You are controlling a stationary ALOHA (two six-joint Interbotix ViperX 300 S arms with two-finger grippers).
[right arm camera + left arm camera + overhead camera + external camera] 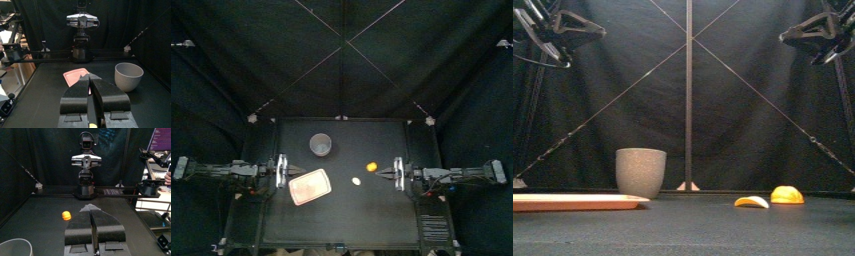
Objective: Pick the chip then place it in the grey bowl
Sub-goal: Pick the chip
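So, the chip (357,181) is just lying on the black table (372,215), a bit right of centre in the top view's lower half, with nothing touching it. Up and to the right of it there's a small orange toy (372,166), close but apart. The pink tray (309,187) sits to the chip's left, and the tall grey speckled cup (322,145) stands upright above the tray in the frame. The left gripper (283,172) is at mid-left and the right gripper (396,170) at mid-right. Going by the wrist views, both are clenched on nothing.
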